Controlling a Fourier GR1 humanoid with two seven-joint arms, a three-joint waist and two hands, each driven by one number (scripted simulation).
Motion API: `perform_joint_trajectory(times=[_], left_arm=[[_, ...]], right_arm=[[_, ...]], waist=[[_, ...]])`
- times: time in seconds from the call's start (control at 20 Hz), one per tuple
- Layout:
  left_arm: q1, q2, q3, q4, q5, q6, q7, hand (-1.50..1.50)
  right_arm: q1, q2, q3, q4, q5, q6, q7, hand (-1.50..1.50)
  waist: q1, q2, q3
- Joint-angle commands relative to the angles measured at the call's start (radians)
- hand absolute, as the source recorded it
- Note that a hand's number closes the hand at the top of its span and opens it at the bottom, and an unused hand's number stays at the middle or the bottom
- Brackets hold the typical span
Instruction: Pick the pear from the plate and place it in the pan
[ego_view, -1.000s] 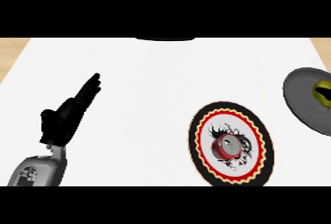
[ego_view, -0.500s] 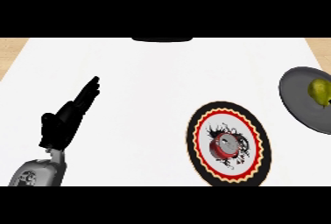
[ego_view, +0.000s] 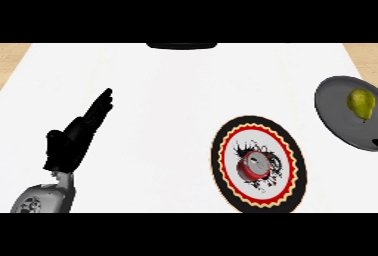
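Right, a quick count across the white counter (ego_view: 177, 90): one pear (ego_view: 360, 103), yellow-green, lying in one dark grey pan (ego_view: 336, 115) at the far right edge of the view, where the pan's right side runs out of the picture. So the pear sits inside the pan, on its upper right part, stem end pointing up toward the far rim. One plate (ego_view: 225, 150) too, a round one with a black scalloped border, a red ring and a cream band, lying flat on the counter at centre right, left of the pan and a little nearer, the two apart with white counter between them. At the plate's middle there is a red and silver can with black splashes round it, and no fruit on it. One dark object (ego_view: 181, 45) peeks in at the top edge, only its lower rim showing, too little to name. Hands now: one in full view, the left hand (ego_view: 70, 140), black, rising from its grey forearm (ego_view: 40, 200) at the lower left. Its fingers are straight and held together, pointing up and to the right, thumb out to the side, nothing in it, well apart from plate and pan. The right hand shows only a black tip at the right edge, over the pan.
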Motion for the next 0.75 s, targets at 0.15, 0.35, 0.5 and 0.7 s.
perform_joint_trajectory(times=[0.15,0.35,0.5,0.7], left_arm=[[0.001,0.017,0.059,0.006,0.027,-0.047,-0.002,0.0],[-0.049,0.015,0.075,-0.009,0.034,-0.051,0.068,0.0],[0.045,0.002,0.063,-0.009,0.001,-0.048,-0.021,0.0],[-0.006,-0.068,0.008,0.058,-0.075,0.007,-0.03,0.0]], right_arm=[[0.132,0.116,0.046,-0.127,-0.085,0.027,-0.065,-1.5],[0.239,0.171,0.074,-0.247,-0.124,0.047,-0.077,-1.5],[0.331,0.252,0.111,-0.426,-0.145,0.009,-0.012,-1.5],[0.391,0.282,0.137,-0.481,-0.155,-0.012,-0.035,-1.5]], waist=[[-0.009,-0.004,-0.002],[-0.012,-0.004,-0.002],[-0.013,-0.006,-0.003],[-0.013,-0.003,-0.002]])
